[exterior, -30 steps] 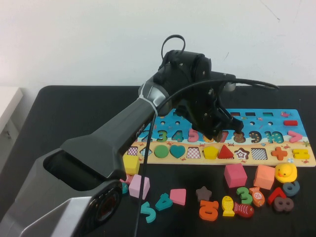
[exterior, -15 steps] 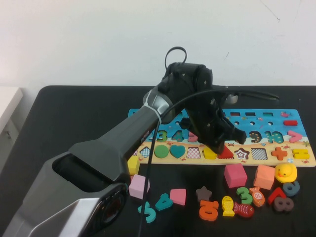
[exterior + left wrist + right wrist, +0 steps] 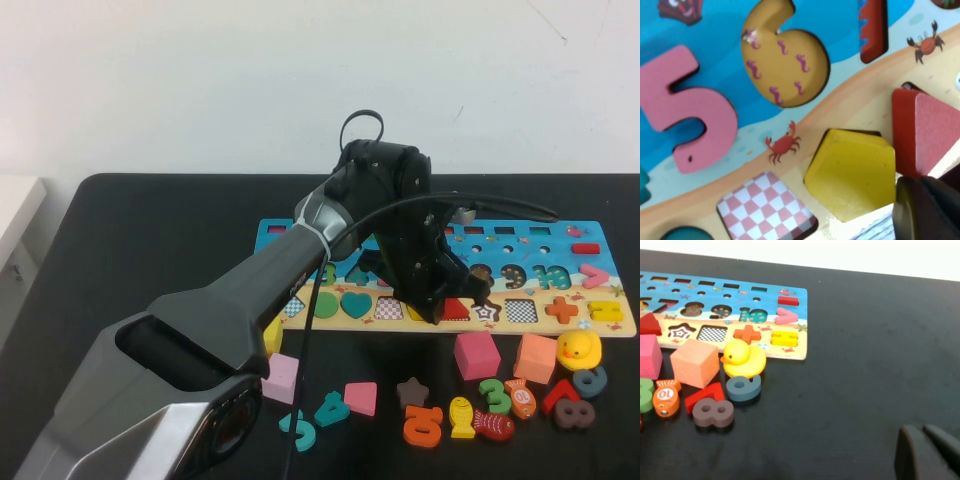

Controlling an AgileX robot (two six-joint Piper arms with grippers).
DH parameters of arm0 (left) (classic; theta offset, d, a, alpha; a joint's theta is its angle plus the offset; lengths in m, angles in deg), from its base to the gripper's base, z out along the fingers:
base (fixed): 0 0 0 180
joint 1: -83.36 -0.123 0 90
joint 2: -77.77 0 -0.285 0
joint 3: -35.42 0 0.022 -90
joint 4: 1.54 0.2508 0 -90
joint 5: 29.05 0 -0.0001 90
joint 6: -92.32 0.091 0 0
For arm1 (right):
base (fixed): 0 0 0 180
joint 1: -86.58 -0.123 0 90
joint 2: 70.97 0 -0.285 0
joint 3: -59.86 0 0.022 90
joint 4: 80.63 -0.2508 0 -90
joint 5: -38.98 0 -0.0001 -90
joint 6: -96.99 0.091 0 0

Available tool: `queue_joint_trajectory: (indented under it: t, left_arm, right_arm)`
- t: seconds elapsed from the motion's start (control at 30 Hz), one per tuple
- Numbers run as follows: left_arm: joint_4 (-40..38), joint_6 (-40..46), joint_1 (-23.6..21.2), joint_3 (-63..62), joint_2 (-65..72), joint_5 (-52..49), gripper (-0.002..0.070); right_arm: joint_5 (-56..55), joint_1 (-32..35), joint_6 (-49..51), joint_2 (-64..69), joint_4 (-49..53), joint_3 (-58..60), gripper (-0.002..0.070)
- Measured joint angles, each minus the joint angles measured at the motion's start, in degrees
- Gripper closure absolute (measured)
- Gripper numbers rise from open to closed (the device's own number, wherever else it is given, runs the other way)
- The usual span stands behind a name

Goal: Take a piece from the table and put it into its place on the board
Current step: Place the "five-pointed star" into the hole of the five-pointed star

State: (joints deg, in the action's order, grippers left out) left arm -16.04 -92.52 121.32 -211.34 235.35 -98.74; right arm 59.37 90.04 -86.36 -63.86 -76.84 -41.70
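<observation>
The puzzle board (image 3: 300,235) lies across the table's middle. My left gripper (image 3: 440,308) hangs low over its near row of shapes, shut and empty. In the left wrist view its dark fingertips (image 3: 925,210) sit beside the seated yellow pentagon (image 3: 852,172) and red triangle (image 3: 927,127). The pink 5 (image 3: 685,107) is seated, and the 6-shaped slot (image 3: 785,65) is empty. Loose pieces lie in front of the board: a brown star (image 3: 411,390), orange 10 (image 3: 423,425), green 3 (image 3: 494,394) and blue 6 (image 3: 589,381). My right gripper (image 3: 927,450) is shut over bare table, right of the board (image 3: 790,352).
A pink cube (image 3: 477,353), orange cube (image 3: 536,357) and yellow duck (image 3: 578,350) stand just before the board's near edge. A pink square (image 3: 282,378), teal 4 (image 3: 331,408) and yellow block (image 3: 268,335) lie at the front left. The left arm's cable (image 3: 500,205) arches over the board.
My left gripper has moved from over the number row toward me and lower, and is now over the shape row near the board's front edge. The pieces have not moved.
</observation>
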Motion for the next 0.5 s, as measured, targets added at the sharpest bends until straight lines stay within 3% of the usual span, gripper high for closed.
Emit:
queue_joint_trajectory:
  t: [0.5]
  left_arm:
    - [-1.2, 0.3, 0.0, -4.6, 0.1, -1.1, 0.0675]
  right_arm:
    - [0.0, 0.0, 0.0, 0.0, 0.0, 0.0, 0.0658]
